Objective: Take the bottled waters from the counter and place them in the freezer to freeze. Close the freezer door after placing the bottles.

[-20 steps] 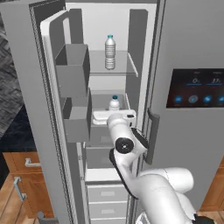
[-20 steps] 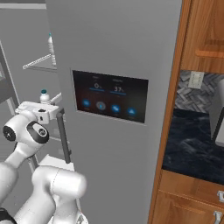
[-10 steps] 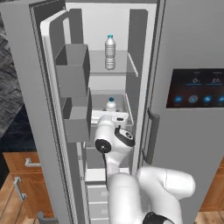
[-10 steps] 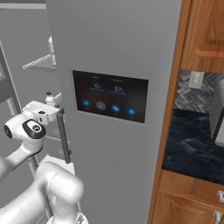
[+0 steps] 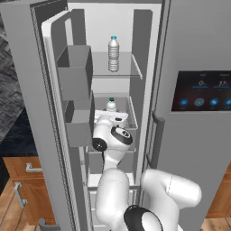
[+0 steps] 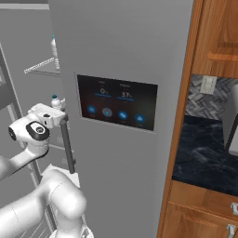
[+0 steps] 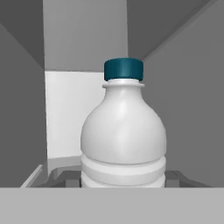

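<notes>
left base view, right base view and hand view of one moment. the freezer (image 5: 113, 54) stands open, its freezer door (image 5: 31, 113) swung wide to the left with grey bins (image 5: 74, 72) on its inner face. one bottled water (image 5: 113, 54) stands upright on the glass shelf (image 5: 135, 72), clear of the walls. the second bottle (image 7: 124, 140) is inside the compartment below that shelf, upright, its cap (image 5: 111, 99) showing just above the hand. the gripper (image 5: 113, 118) is closed on this second bottle; the hand view looks straight at its shoulder and neck at close range, and the fingertips themselves show at that view's lower edge.

handling, as a judgement: a small filled plastic bottle is light to moderate in weight, its ribbed wall yields a little under pressure, and its smooth skin may slip if held on the tapering shoulder. the straight ribbed body below the shoulder is the sound place to hold, as it seems to be held now.

room: the compartment is narrow, with grey walls near on either side of the bottle and a back wall (image 7: 74, 113) beyond it; a raised lip (image 7: 39, 175) runs along the floor's front. the glass shelf hangs just above the cap, so any lift is limited. withdrawal is best straight back through the doorway, between the door bins and the touchscreen door (image 6: 121, 102).
</notes>
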### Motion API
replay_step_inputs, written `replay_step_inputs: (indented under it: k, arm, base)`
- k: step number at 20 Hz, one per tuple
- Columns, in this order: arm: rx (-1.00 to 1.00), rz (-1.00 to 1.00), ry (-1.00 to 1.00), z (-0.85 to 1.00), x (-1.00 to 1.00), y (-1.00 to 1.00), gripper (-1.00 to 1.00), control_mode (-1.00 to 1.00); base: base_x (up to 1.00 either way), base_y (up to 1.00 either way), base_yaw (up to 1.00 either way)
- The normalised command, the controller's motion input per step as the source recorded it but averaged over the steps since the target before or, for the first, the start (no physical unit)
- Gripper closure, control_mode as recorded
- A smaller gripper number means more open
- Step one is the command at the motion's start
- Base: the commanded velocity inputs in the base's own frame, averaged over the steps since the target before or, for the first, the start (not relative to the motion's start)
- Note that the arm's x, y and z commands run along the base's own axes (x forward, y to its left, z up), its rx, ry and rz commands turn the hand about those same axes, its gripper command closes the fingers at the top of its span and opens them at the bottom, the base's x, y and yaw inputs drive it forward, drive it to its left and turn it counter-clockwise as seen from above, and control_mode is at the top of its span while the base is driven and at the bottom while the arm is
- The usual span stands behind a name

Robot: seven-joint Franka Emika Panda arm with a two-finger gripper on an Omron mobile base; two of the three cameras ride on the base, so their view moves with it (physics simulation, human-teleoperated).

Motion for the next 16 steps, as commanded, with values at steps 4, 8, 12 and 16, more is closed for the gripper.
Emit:
replay_step_inputs:
  k: [4,8,12,16]
  arm:
    - [0.00,0.01,0.00,-0.17,0.51,0.00,1.00,-1.00]
    - [0.00,0.00,0.00,-0.23,0.59,0.00,1.00,-1.00]
    - [0.01,0.00,0.00,-0.20,0.69,0.00,1.00,-1.00]
    - [0.00,0.00,0.00,-0.25,0.48,0.00,1.00,-1.00]
  base:
    - [0.00,0.00,0.00]
    - [0.00,0.00,0.00]
    - [0.00,0.00,0.00]
    - [0.00,0.00,0.00]
